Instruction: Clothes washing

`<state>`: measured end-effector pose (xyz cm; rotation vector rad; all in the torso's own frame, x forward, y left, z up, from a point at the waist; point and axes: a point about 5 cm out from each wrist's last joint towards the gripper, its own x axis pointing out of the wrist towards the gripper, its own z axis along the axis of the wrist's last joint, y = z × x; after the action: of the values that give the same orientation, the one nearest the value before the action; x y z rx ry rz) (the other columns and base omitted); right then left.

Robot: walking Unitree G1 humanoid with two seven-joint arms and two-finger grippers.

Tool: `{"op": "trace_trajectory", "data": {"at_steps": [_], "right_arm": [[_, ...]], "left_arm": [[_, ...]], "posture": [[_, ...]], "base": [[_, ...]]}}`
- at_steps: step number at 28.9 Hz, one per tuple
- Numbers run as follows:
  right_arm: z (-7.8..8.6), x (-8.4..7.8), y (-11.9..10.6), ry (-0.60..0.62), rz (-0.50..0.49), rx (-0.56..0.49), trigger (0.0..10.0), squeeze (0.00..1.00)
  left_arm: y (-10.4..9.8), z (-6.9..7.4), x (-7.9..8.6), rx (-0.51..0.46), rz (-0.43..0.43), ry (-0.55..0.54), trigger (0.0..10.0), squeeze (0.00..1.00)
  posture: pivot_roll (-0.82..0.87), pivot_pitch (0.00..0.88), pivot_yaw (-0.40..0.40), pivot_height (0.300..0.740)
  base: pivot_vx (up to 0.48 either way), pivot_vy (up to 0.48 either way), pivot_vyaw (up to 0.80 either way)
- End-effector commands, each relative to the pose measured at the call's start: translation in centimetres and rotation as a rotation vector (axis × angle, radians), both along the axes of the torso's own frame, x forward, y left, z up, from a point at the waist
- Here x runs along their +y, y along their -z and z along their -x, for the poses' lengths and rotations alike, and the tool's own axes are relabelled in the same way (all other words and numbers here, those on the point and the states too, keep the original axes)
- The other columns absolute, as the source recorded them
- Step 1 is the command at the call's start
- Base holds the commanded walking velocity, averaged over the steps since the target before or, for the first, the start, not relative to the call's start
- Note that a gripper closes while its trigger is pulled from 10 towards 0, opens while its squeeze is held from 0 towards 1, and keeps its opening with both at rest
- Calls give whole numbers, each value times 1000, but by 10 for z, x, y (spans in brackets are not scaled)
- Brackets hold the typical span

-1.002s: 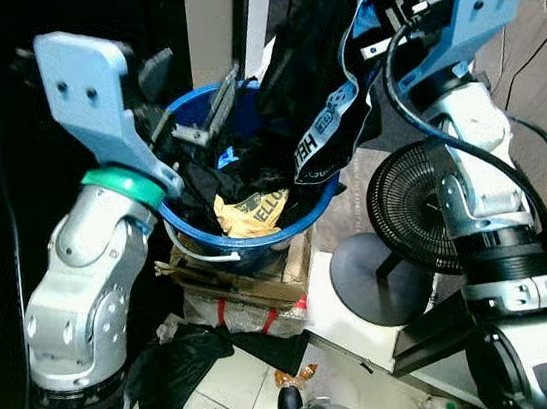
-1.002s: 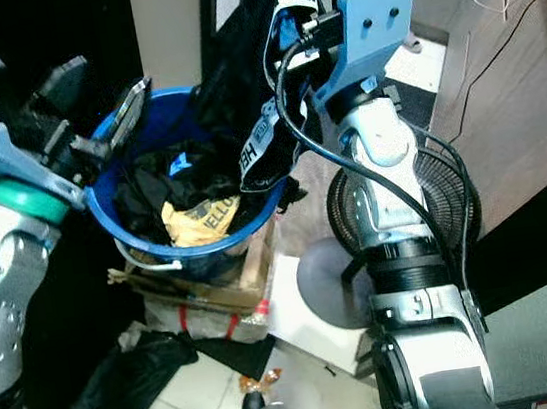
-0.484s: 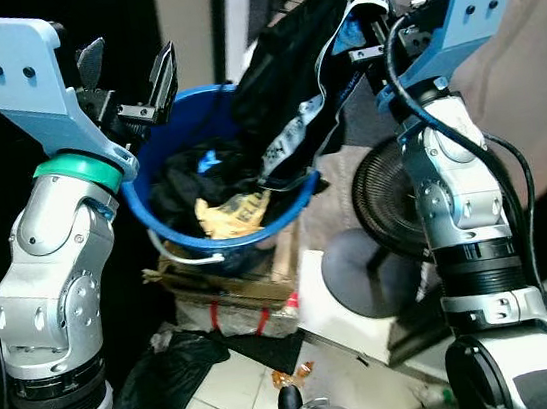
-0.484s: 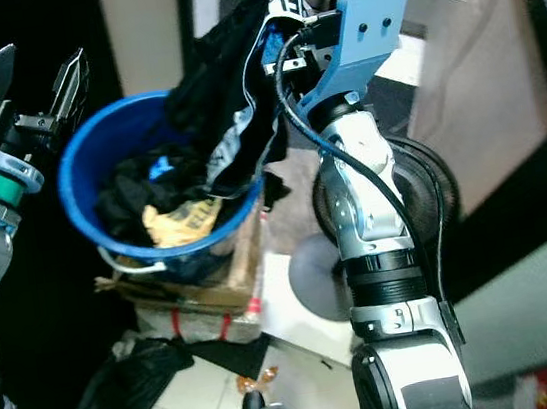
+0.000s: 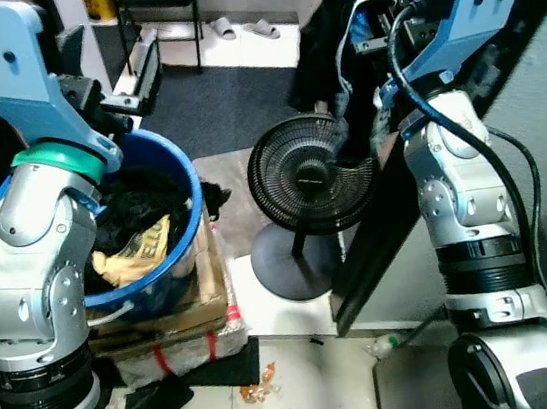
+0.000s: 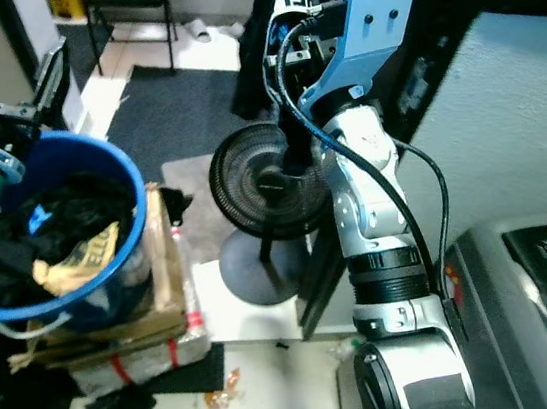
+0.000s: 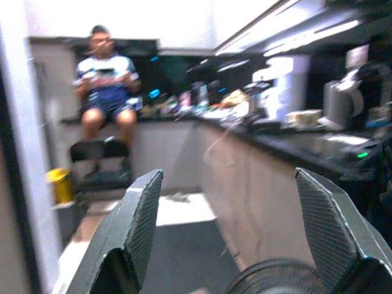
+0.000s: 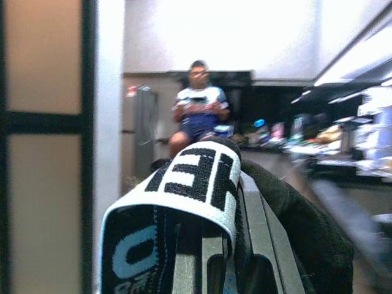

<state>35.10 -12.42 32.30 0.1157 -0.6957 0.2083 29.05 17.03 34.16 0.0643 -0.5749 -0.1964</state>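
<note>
Robot has turned away from the blue laundry bucket [image 5: 177,202], now low on its left. Right gripper [image 5: 380,19] stays clamped on a black garment with lettered waistband [image 5: 338,45], lifted clear above a floor fan [image 5: 301,181]. Left gripper [image 5: 110,70] hovers spread, empty. Carrying to the washer looks next

Home kitchen: long counter [image 7: 288,144] crowded with appliances [image 7: 343,101].

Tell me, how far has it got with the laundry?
Early on, it seems. One black garment is out of the blue bucket, clamped in the right gripper above a fan. The left gripper is open and holds nothing. More clothes sit in the bucket, and nothing looks washed yet.
</note>
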Motion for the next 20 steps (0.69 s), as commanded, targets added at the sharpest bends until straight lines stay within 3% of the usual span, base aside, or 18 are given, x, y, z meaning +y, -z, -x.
{"op": "trace_trajectory", "data": {"at_steps": [1,10,20], "right_arm": [[1,1,-2,7,5,-7,10000,0],[2,11,2,-5,-8,-10,10000,0],[2,10,-1,15,-7,-37,10000,0]], "left_arm": [[2,-3,-1,11,-11,4,10000,0],[-3,-9,-2,16,-28,17,10000,0],[-5,-15,-3,18,-41,29,10000,0]], "posture": [[108,47,-58,740],[124,31,-9,740],[126,19,19,740]], "base": [[0,0,-800],[0,0,-800],[0,0,-800]]}}
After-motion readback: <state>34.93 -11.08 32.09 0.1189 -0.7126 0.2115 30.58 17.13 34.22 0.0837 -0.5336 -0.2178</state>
